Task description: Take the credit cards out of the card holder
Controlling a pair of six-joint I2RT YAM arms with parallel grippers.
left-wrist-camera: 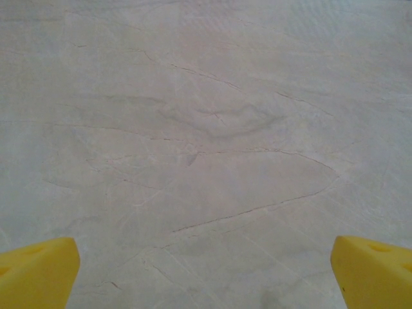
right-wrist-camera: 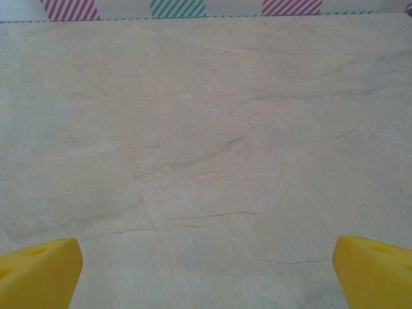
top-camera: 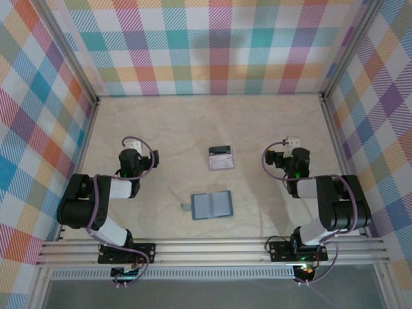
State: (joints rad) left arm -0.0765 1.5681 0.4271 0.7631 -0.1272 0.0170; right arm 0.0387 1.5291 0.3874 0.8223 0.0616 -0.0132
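Note:
The card holder (top-camera: 212,205) lies open on the table in the top view, grey-blue inside facing up, between the two arms. Farther back in the middle lie two credit cards, a dark one (top-camera: 221,150) touching a pale one (top-camera: 221,163), apart from the holder. My left gripper (top-camera: 133,150) hovers left of the cards and my right gripper (top-camera: 288,152) right of them. Each wrist view has yellow fingertips (left-wrist-camera: 38,270) (right-wrist-camera: 38,270) spread wide over bare table. Both the left gripper (left-wrist-camera: 206,277) and right gripper (right-wrist-camera: 206,277) are open with nothing between the fingers.
The holder's closing tab sticks out from its left edge. Checked walls (top-camera: 212,45) enclose the marbled table (top-camera: 193,122) at the back and both sides. The arms' mounting rail (top-camera: 212,250) runs along the near edge.

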